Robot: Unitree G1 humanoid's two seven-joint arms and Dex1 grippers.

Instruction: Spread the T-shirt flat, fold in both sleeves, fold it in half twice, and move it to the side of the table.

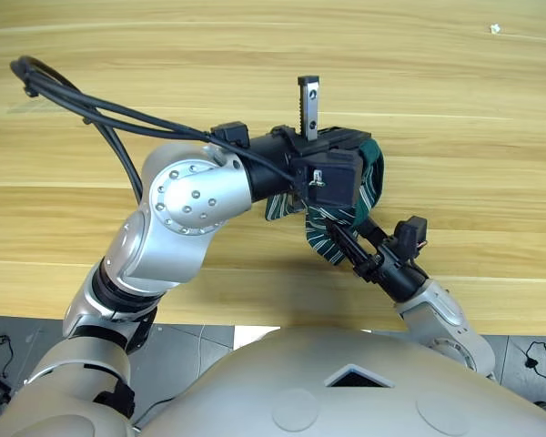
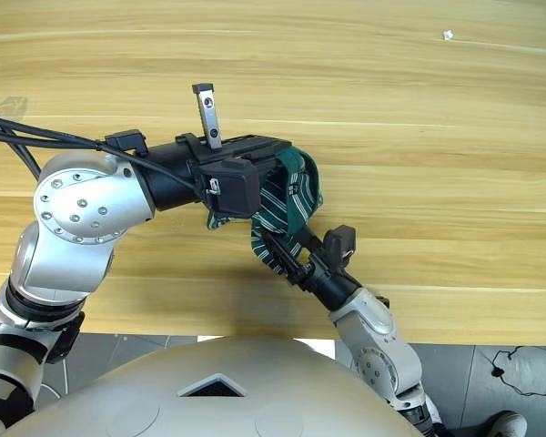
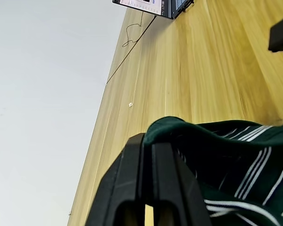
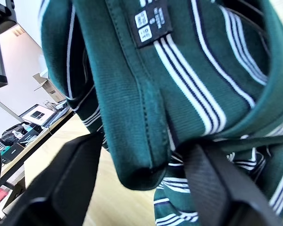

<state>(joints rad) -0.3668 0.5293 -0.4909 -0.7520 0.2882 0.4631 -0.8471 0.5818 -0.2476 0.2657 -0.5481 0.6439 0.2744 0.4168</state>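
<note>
The dark green T-shirt (image 1: 371, 178) with white stripes is bunched into a wad and hangs above the wooden table (image 1: 455, 100), near its front edge. My left gripper (image 3: 148, 155) comes in from the left and is shut on the wad's upper part, with cloth draped over its fingertips. From below, my right gripper (image 1: 342, 238) is shut on the lower folds. In the right wrist view a hem with a black label (image 4: 153, 23) sits between its two fingers (image 4: 66, 183). Most of the shirt's shape is hidden in the wad.
A small white scrap (image 1: 495, 28) lies at the far right of the table. Black cables (image 1: 73, 100) loop over the table's left part. The table's front edge (image 1: 491, 326) runs just under the grippers. A monitor (image 3: 151, 4) stands at the table's far end.
</note>
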